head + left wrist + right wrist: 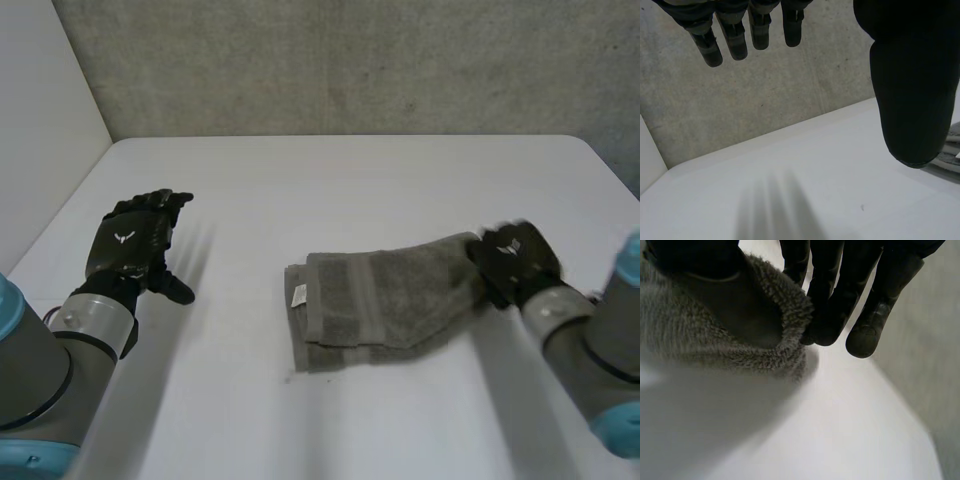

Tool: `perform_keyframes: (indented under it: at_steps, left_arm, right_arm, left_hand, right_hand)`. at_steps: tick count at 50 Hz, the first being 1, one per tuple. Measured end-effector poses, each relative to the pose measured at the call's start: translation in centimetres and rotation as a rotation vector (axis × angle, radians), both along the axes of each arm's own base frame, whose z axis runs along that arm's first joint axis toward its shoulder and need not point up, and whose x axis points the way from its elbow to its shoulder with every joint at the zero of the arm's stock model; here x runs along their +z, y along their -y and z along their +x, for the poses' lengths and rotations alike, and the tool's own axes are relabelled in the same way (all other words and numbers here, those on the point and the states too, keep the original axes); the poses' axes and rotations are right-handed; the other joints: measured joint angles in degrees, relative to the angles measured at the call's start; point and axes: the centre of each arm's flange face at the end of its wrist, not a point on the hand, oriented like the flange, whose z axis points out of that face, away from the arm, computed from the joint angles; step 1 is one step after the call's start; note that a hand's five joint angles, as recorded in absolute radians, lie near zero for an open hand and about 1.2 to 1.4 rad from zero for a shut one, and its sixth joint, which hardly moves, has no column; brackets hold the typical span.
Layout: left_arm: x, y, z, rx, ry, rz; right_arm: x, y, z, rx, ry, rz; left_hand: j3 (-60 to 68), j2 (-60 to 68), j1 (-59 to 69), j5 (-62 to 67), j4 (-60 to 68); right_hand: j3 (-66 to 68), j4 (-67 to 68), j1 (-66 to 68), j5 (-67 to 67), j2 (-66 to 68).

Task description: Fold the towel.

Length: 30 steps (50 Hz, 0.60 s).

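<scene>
One white tag (298, 294), unreadable, sits on the folded towel (390, 295); right hand (515, 258) pinches its corner, left hand (130, 243) hangs open.

The towel (385, 300) was dull grey-brown, with a smoother woven band and a small white label (298, 294). The desk (330, 190) was plain white, the wall (350, 60) mottled grey. The left robot hand (130, 245) and right robot hand (512, 258) were black, each bearing 1 white emblem.
</scene>
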Motion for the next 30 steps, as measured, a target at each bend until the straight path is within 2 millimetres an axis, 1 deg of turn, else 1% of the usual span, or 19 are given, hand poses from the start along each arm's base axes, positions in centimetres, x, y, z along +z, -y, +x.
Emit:
perform_keyframes:
  at_steps: [3,4,5,6,7,8,10,13,14,15,16,17,20,22,24,25,27,29,30]
  left_arm:
    - [0.1,0.0,0.0,0.002,-0.001,-0.001]
    - [0.1,0.0,0.0,0.002,-0.002,-0.002]
    - [0.2,0.0,0.0,0.001,-0.002,-0.003]
    - [0.3,0.0,0.0,0.0,-0.003,-0.005]
    - [0.4,0.0,0.0,-0.001,-0.004,-0.007]
    - [0.4,-0.1,-0.1,-0.002,-0.005,-0.009]
    - [0.9,-0.1,-0.2,-0.008,-0.009,-0.019]
    - [1.7,-0.2,-0.4,-0.017,-0.018,-0.035]
    - [1.9,-0.2,-0.5,-0.019,-0.019,-0.038]
    - [2.3,-0.3,-0.7,-0.026,-0.023,-0.044]
    - [2.5,-0.3,-0.8,-0.03,-0.024,-0.046]
    - [2.9,-0.4,-1.1,-0.039,-0.027,-0.049]
    - [4.0,-0.7,-2.0,-0.068,-0.033,-0.046]
    - [4.6,-0.8,-2.6,-0.084,-0.039,-0.038]
    - [5.3,-1.0,-3.4,-0.102,-0.049,-0.025]
    - [5.5,-1.0,-3.6,-0.107,-0.053,-0.02]
    - [5.9,-1.1,-4.3,-0.119,-0.064,-0.006]
    - [6.3,-1.2,-5.6,-0.135,-0.081,0.021]
    - [6.4,-1.2,-6.0,-0.138,-0.086,0.03]
  right_arm:
    - [1.8,-1.9,4.8,0.151,0.02,-0.078]
    - [2.0,-2.4,5.8,0.181,0.022,-0.088]
    - [2.2,-3.5,7.6,0.243,0.022,-0.102]
    - [2.3,-4.2,8.6,0.276,0.019,-0.108]
    - [2.2,-5.6,10.4,0.342,0.009,-0.119]
    - [2.1,-6.1,11.0,0.366,0.003,-0.123]
    - [1.3,-8.8,13.8,0.48,-0.044,-0.131]
    - [-0.4,-11.3,15.8,0.579,-0.119,-0.12]
    - [-0.8,-11.7,16.0,0.593,-0.136,-0.114]
    - [-1.2,-12.1,16.3,0.608,-0.157,-0.105]
    - [-1.4,-12.4,16.4,0.613,-0.17,-0.097]
    - [-1.7,-12.6,16.5,0.614,-0.189,-0.081]
    - [-1.0,-12.3,16.2,0.56,-0.173,-0.041]
    - [0.1,-11.8,15.7,0.504,-0.124,-0.013]
    - [1.8,-10.8,14.7,0.421,-0.029,0.025]
    - [2.2,-10.5,14.4,0.4,-0.002,0.035]
    - [3.4,-9.5,13.3,0.339,0.083,0.065]
    - [5.0,-8.2,11.7,0.265,0.201,0.104]
    - [5.3,-8.0,11.3,0.25,0.226,0.112]
  left_hand:
    - [0.0,0.0,0.0,0.0,0.0]
    - [0.0,0.0,0.0,0.0,0.0]
    - [0.0,0.0,0.0,0.0,0.0]
    - [0.0,0.0,0.0,0.0,0.0]
    - [0.0,0.0,0.0,0.0,0.0]
    - [0.0,0.0,0.0,0.0,0.0]
    - [0.0,0.0,0.0,0.0,0.0]
    - [0.0,0.0,0.0,0.0,0.0]
    - [0.0,0.0,0.0,0.0,0.0]
    - [0.0,0.0,0.0,0.0,0.0]
    - [0.0,0.0,0.0,0.0,0.0]
    - [0.0,0.0,0.0,0.0,0.0]
    - [0.0,0.0,0.0,0.0,0.0]
    - [0.0,0.0,0.0,0.0,0.0]
    - [0.0,0.0,0.0,0.0,0.0]
    - [0.0,0.0,0.0,0.0,0.0]
    - [0.0,0.0,0.0,0.0,0.0]
    - [0.0,0.0,0.0,0.0,0.0]
    - [0.0,0.0,0.0,0.0,0.0]
  right_hand:
    - [0.0,0.0,0.17,0.09,0.0]
    - [0.0,0.0,0.17,0.09,0.0]
    - [0.0,0.0,0.22,0.09,0.0]
    - [0.0,0.0,0.25,0.09,0.0]
    - [0.0,0.0,0.27,0.09,0.0]
    - [0.0,0.0,0.31,0.09,0.0]
    - [0.0,0.0,0.51,0.09,0.0]
    - [-0.46,-0.49,0.09,-0.06,-0.4]
    - [-3.19,-3.34,-2.5,-3.28,-2.93]
    - [-12.75,-12.98,-12.87,-13.09,-13.74]
    - [-19.99,-20.07,-18.73,-20.2,-19.79]
    - [-32.75,-32.7,-31.76,-31.52,-32.39]
    - [-58.4,-58.14,-55.84,-57.66,-56.57]
    - [-62.29,-62.09,-59.3,-62.11,-59.63]
    - [-62.55,-62.21,-60.01,-62.28,-59.75]
    - [-62.55,-62.21,-60.08,-62.28,-59.75]
    - [-62.55,-62.21,-60.11,-62.27,-59.75]
    - [-62.55,-62.21,-60.12,-62.28,-59.75]
    - [-62.55,-62.21,-60.13,-62.28,-59.75]
